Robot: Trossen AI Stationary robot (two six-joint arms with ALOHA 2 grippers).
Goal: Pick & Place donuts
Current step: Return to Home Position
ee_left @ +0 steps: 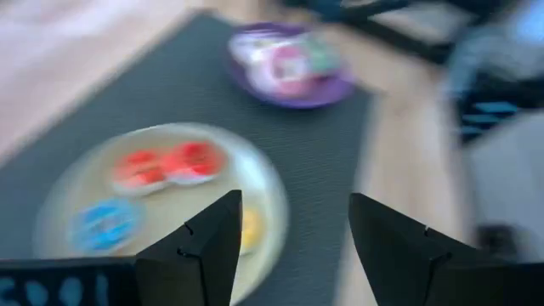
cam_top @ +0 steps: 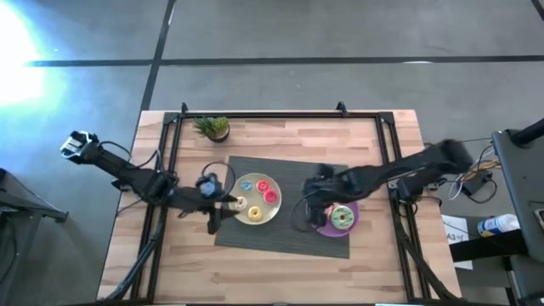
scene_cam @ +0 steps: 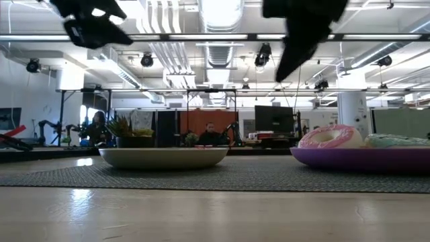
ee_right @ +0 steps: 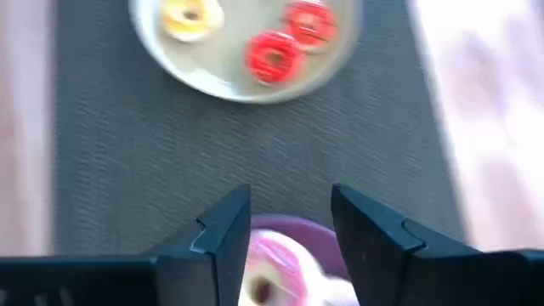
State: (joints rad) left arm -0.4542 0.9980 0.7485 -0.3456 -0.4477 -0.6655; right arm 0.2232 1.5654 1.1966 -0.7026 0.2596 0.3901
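A yellow plate (cam_top: 242, 217) on the dark mat holds several small donuts: two red ones (ee_right: 274, 57), a yellow one (ee_right: 191, 15), a blue one (ee_left: 106, 223) and a cream one (cam_top: 240, 202). A purple plate (scene_cam: 363, 160) to its right holds a pink-white donut (scene_cam: 329, 136) and a green donut (cam_top: 342, 217). My left gripper (ee_left: 293, 204) is open and hovers above the yellow plate's left rim (cam_top: 225, 204). My right gripper (ee_right: 289, 195) is open, well above the purple plate's left side (cam_top: 310, 208). The pink-white donut (ee_right: 268, 272) lies below its fingers.
The dark mat (cam_top: 289, 170) lies mid-table under both plates. A small potted plant (cam_top: 212, 127) stands at the table's far edge, left of centre. A black frame rail runs around the tabletop. Bare wood lies in front of the mat.
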